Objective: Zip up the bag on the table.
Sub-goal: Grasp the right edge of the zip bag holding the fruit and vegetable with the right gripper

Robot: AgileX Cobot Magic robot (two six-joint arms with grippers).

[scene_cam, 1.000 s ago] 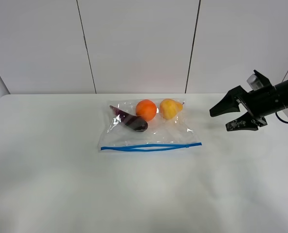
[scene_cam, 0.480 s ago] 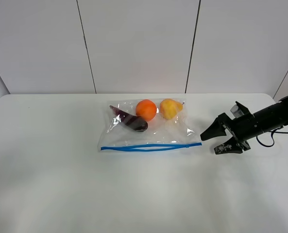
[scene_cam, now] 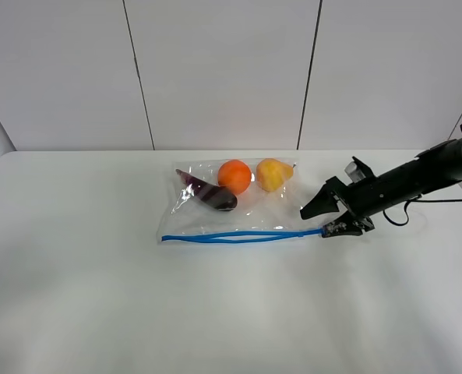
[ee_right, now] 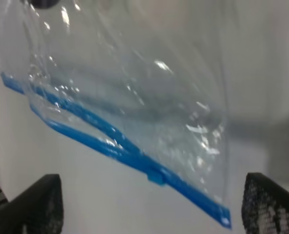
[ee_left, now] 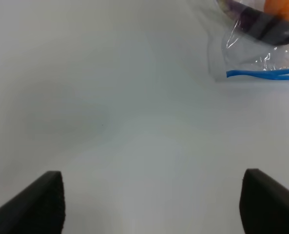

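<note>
**Open right tool at the bag's right zip corner**

We see the bag (scene_cam: 238, 204) lying flat on the worktop (scene_cam: 98, 296), a little far of its middle. Its blue zip strip (scene_cam: 238, 235) runs left to right along the near edge. Three things sit inside, all against the far edge: an orange (scene_cam: 234, 175) in the middle, a pear (scene_cam: 272, 173) just right of it, and an eggplant (scene_cam: 209, 195) to the left, lying aslant. The strip shows as two blue lines that part along its middle and meet at both ends.

The right tool (scene_cam: 312, 225) comes in low from the right with its fingers apart. It is at the right end of the strip, one finger on the far side of the corner and the other on the near side. We cannot tell whether either finger touches the plastic.

The right wrist view adds what the high camera does not. We see the right tool (ee_right: 150, 179) spread wide, with the zip strip (ee_right: 110, 141) crossing between its fingers. A small blue nub sits on the strip, and the lines split beyond it.

Only the left wrist view shows the left tool (ee_left: 151, 174). Its fingers are wide apart over bare worktop (ee_left: 110, 122), well away from the bag (ee_left: 251, 53), whose left corner and eggplant (ee_left: 268, 28) show at the edge.
</note>
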